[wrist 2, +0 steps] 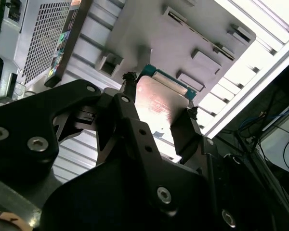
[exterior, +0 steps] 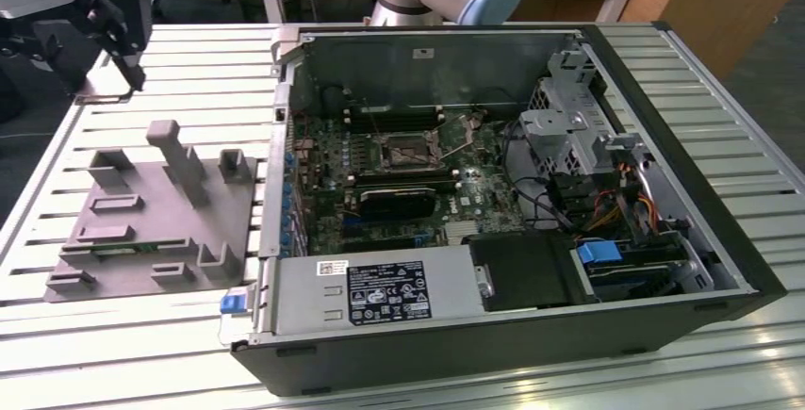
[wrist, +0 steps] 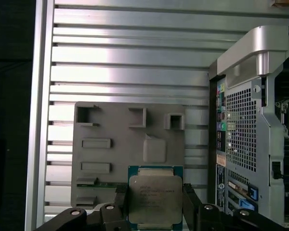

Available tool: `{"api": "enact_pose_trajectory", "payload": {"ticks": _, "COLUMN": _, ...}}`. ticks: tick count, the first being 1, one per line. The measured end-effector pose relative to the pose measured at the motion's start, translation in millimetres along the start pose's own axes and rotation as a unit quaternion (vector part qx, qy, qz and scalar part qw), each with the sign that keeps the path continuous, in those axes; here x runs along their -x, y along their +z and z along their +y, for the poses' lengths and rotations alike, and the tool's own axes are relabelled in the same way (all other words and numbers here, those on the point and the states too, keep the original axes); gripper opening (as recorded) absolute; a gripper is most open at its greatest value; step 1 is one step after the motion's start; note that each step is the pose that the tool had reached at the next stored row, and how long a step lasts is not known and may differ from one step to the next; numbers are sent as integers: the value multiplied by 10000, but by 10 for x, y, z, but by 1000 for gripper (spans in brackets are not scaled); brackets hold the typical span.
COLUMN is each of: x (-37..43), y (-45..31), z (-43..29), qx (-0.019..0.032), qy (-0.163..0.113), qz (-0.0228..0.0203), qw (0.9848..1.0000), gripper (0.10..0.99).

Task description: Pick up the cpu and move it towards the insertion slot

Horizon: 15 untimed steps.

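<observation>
exterior view, left to right: end effector [exterior: 128, 71] pinching the cpu [wrist: 154, 199]

at the exterior view's left, raised above the slatted table [exterior: 202, 80]. closed on two of its opposite edges in both wrist views, over one edge of the grey fixture plate [exterior: 151, 221]. further right, open computer case [exterior: 503, 353]; inside, insertion slot [exterior: 405, 151] on green board [exterior: 320, 203], well apart.

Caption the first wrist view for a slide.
Gripper clamps the cpu by two opposite edges, with the grey fixture plate in the background and the open computer case alongside.
</observation>
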<state>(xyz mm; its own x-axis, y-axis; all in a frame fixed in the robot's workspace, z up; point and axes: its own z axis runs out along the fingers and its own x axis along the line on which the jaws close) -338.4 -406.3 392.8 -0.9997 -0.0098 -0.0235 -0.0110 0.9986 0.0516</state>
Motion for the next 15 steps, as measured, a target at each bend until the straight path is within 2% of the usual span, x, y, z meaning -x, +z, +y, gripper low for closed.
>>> {"api": "enact_pose_trajectory", "payload": {"ticks": 15, "x": 378, "y": 8, "z": -4, "qx": 0, "qy": 0, "qz": 0, "qw": 10000, "gripper": 537}}
